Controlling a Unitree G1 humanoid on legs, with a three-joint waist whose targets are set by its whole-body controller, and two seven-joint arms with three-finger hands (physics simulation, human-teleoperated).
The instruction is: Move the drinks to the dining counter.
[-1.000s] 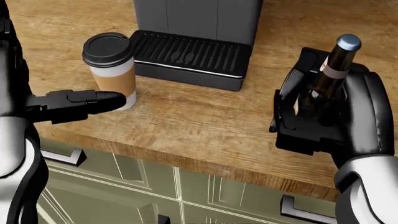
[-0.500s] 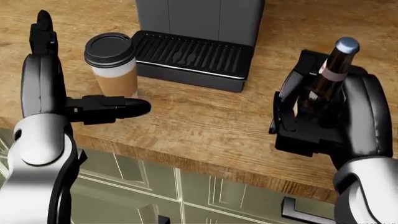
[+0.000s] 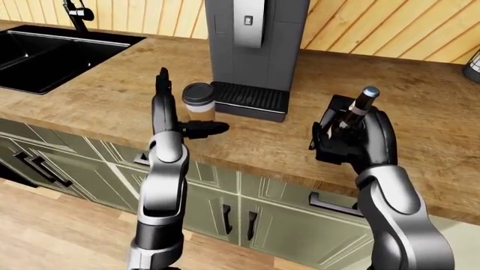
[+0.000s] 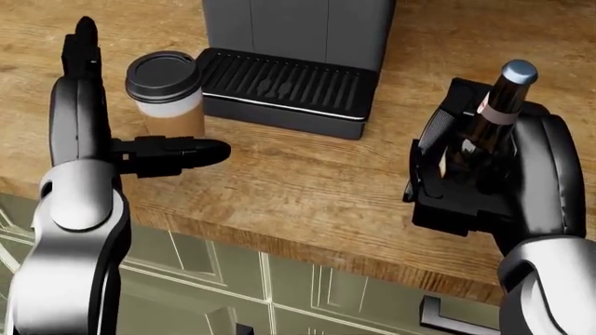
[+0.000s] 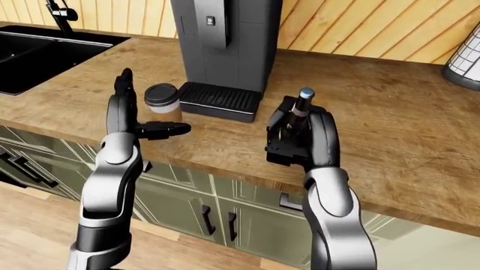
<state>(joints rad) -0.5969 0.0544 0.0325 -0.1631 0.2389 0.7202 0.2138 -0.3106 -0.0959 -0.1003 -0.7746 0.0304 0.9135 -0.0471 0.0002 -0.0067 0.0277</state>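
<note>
A paper coffee cup (image 4: 165,94) with a black lid stands on the wooden counter (image 4: 298,188), just left of the coffee machine's drip tray (image 4: 284,80). My left hand (image 4: 140,105) is open beside it. One finger (image 4: 82,49) points up at the cup's left, and another (image 4: 182,152) reaches across below the cup. Whether they touch the cup is unclear. A dark brown bottle (image 4: 495,105) with a silver cap stands upright in my right hand (image 4: 466,164), whose fingers are closed round its body, at the right of the head view.
The grey coffee machine (image 3: 251,39) rises at the top of the counter. A black sink (image 3: 45,50) with a faucet (image 3: 75,11) lies far left. Green cabinet doors (image 3: 277,219) sit under the counter edge. A pale object (image 5: 466,62) shows at the far right.
My left arm has risen and swung right, so its open fingers now stand about the cup. The right hand with the bottle has hardly moved.
</note>
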